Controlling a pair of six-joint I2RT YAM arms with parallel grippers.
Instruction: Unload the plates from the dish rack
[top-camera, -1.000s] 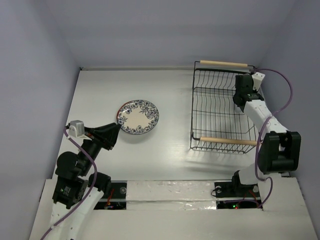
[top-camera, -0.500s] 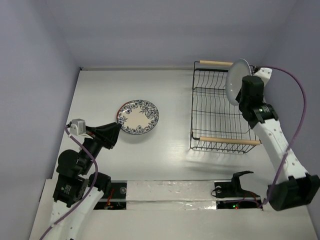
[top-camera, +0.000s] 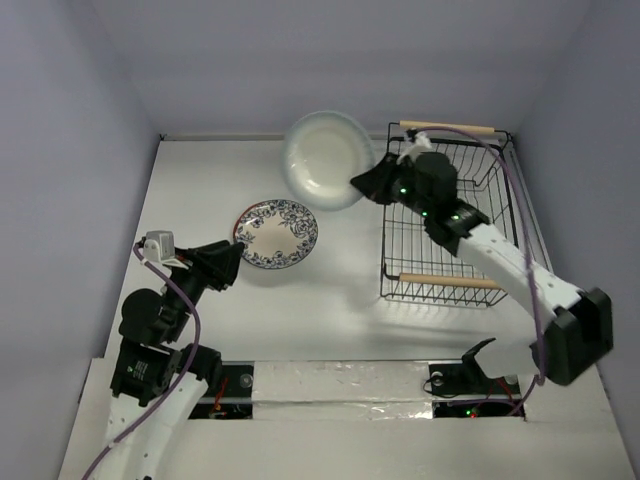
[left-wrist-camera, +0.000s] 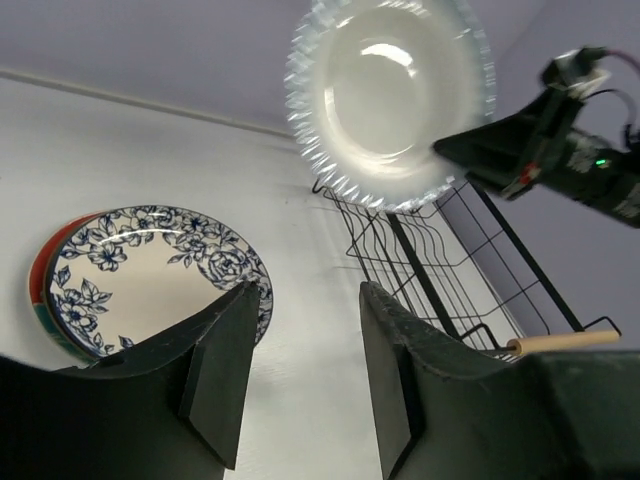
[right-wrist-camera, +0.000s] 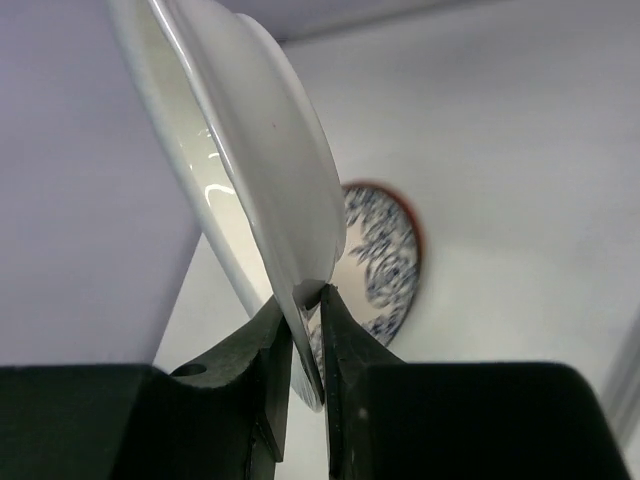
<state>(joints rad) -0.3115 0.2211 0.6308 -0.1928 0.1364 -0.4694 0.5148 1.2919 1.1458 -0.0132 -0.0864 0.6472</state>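
My right gripper (top-camera: 362, 182) (right-wrist-camera: 300, 305) is shut on the rim of a pale green plate (top-camera: 328, 158) (left-wrist-camera: 385, 100) (right-wrist-camera: 250, 150) and holds it tilted in the air, left of the black wire dish rack (top-camera: 440, 225) (left-wrist-camera: 420, 270). A white plate with a blue flower rim (top-camera: 277, 234) (left-wrist-camera: 150, 270) (right-wrist-camera: 385, 250) lies on the table on top of a red-and-blue plate (left-wrist-camera: 40, 285). My left gripper (top-camera: 232, 264) (left-wrist-camera: 305, 330) is open and holds nothing, low over the table just left of that stack. No plates show in the rack.
The rack has two light wooden handles, near (top-camera: 450, 283) and far (top-camera: 447, 127). Purple walls close the table (top-camera: 340, 300) at the back and sides. The held plate hangs above the table between the stack and the rack.
My right arm has lifted the pale green plate out of the rack's far right corner and swung it left, past the rack. My left gripper's jaws have widened; that arm stayed put.
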